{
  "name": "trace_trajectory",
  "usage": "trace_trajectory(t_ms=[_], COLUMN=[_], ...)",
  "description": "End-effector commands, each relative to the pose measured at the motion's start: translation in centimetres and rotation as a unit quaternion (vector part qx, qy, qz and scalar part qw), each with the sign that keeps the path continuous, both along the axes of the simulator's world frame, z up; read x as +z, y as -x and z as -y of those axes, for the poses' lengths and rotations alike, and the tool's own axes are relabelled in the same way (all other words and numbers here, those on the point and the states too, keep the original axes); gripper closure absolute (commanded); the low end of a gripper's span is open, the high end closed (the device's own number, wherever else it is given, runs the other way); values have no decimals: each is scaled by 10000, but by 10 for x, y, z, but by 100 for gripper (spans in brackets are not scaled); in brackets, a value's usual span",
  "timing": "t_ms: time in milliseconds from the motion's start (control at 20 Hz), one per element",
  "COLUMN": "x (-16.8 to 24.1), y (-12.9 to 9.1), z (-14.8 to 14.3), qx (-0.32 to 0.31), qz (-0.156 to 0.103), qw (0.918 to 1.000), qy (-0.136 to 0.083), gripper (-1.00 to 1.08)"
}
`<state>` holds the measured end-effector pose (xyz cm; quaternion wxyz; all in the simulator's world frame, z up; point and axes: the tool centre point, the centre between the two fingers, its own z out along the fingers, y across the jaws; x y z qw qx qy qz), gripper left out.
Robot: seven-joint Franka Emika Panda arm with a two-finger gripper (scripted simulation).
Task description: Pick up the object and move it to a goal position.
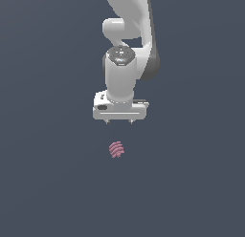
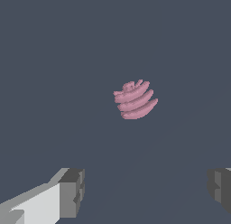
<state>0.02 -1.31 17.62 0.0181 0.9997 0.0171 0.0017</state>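
The object is a small pink-red roundish lump with striped ridges [image 1: 116, 149]. It lies on the dark grey floor. It also shows in the wrist view [image 2: 134, 100]. My white gripper [image 1: 119, 122] hangs above and a little behind the object, apart from it. Only the short finger tips show below the hand in the exterior view. In the wrist view the gripper [image 2: 146, 191] has its two grey fingertips [image 2: 72, 192] far apart, with nothing between them. The gripper is open and empty.
The white arm [image 1: 129, 30] rises behind the gripper toward the top of the exterior view. The dark grey floor [image 1: 48, 183] stretches around on all sides.
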Motion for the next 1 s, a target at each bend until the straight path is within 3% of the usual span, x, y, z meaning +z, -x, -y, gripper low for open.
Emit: trace_trajectory(t_ms=[0, 450, 950], x=[0, 8, 0], y=[0, -2, -9], z=[0, -30, -25], qx=[0, 240, 434], qz=[0, 26, 14], qw=[10000, 9996, 9990], qy=[0, -138, -128], gripper=[-92, -92, -92])
